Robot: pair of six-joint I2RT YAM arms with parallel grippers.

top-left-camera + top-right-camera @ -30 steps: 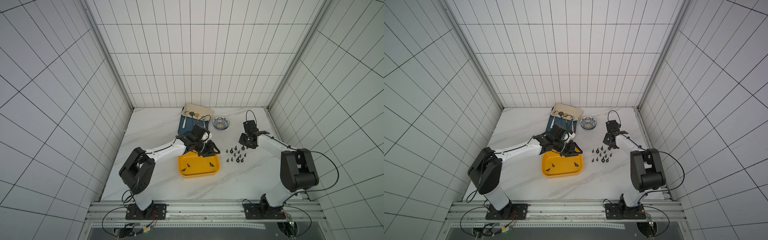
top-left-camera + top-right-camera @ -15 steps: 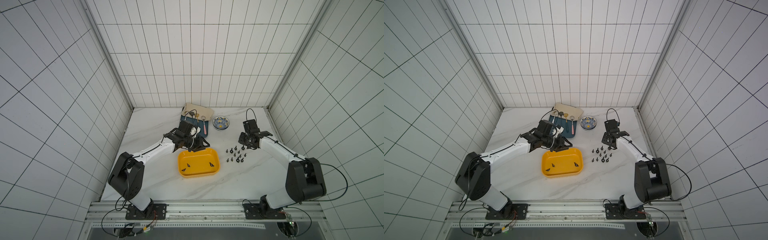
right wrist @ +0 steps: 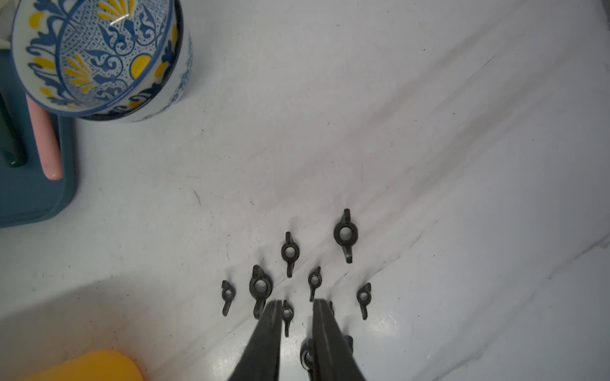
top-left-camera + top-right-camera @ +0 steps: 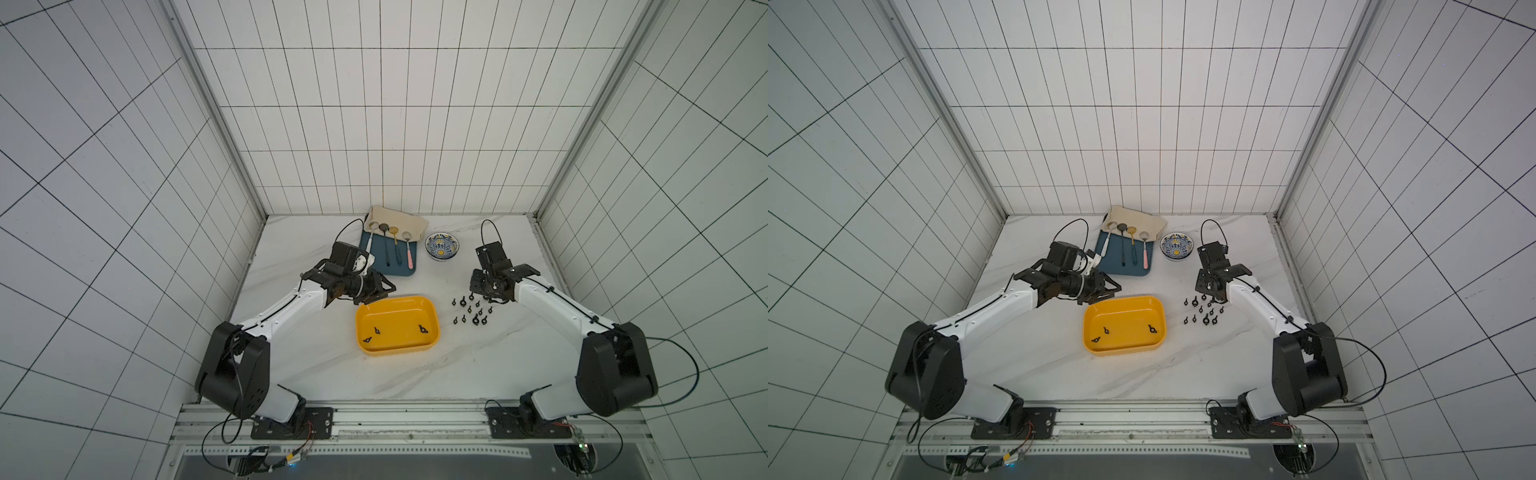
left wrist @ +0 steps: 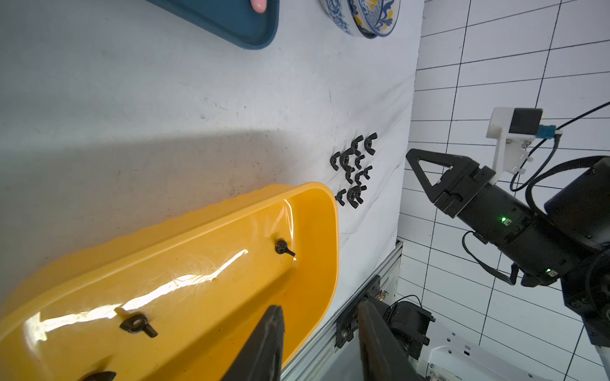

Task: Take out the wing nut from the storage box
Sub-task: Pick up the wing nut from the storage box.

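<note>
The yellow storage box [image 4: 397, 328] sits mid-table, also in the left wrist view [image 5: 198, 280]. Three black wing nuts lie inside: one at the right [image 4: 423, 330], two at the left [image 4: 377, 331]. My left gripper [image 4: 386, 291] hovers at the box's far left corner, open and empty; the wrist view shows a wide gap between its fingers [image 5: 320, 310]. My right gripper [image 4: 492, 297] hangs over a cluster of several wing nuts [image 4: 473, 311] on the table right of the box. Its fingers [image 3: 298, 305] stand narrowly apart with nothing gripped.
A dark-blue tray [image 4: 401, 270] with several spoons [image 4: 390, 245] lies behind the box, partly on a beige cloth [image 4: 399, 216]. A patterned bowl [image 4: 442, 247] stands to the tray's right. White tiled walls enclose the table.
My left gripper has drawn back from over the box's far edge toward the left. The right gripper stayed over the loose nuts.
</note>
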